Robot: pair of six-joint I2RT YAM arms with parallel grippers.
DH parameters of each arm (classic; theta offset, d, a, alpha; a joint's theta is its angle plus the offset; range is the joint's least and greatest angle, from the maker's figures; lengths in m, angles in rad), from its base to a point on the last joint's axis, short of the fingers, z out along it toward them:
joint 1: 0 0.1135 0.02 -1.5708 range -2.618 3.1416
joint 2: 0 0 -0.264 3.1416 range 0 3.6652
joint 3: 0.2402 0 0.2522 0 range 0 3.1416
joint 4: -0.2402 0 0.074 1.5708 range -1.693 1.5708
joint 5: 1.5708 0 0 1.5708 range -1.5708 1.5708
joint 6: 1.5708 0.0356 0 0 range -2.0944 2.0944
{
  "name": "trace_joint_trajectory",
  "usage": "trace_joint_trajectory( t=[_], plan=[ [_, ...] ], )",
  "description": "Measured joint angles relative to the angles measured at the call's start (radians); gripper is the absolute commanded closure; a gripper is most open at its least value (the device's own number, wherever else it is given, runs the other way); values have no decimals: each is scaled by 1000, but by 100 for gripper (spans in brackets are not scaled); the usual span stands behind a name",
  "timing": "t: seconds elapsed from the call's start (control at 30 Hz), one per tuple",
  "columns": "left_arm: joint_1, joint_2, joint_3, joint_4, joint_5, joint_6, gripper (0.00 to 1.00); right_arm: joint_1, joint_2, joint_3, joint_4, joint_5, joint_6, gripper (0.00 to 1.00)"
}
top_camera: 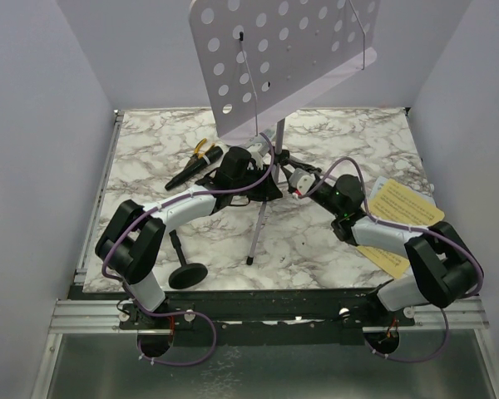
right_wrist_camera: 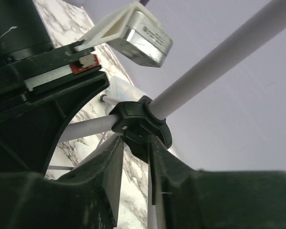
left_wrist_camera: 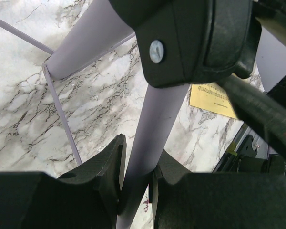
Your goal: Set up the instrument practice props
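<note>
The lilac music stand point(top_camera: 274, 58) stands upright mid-bench point(top_camera: 349, 141), toward the far side. The left end effector point(left_wrist_camera: 137, 164) is clenched on one of its legs. The right end effector point(right_wrist_camera: 137, 150) straddles the black leg collar point(right_wrist_camera: 140, 121); I cannot tell whether it grips.

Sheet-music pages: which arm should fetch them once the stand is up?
Right, probably. The sheet-music pages lie beside the right arm, while the left fingers clamp a music stand leg.

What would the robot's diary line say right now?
left gripper: shut on music stand leg | right gripper: at black collar, grip unclear | sheet-music pages: on table
</note>
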Motion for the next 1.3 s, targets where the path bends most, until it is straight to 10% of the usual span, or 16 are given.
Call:
trace_joint_trajectory(
  t=[0.3, 0.6, 0.83, 1.07, 1.3],
  plan=[
    [0, 0, 0, 0, 0, 0, 95, 3, -12, 22, -9, 183, 541, 95],
    [10, 5, 4, 5, -16, 0, 96, -3, -45, 342, -739, 418, 1588, 98],
    [10, 5, 4, 3, -16, 0, 97, -45, -31, 402, -953, 324, 2197, 97],
    [9, 2, 4, -5, -16, 3, 97, -54, -64, 291, -845, 257, 2694, 49],
    [9, 2, 4, -5, -17, 5, 97, -40, -251, 292, -816, 275, 2628, 1]
  ],
)
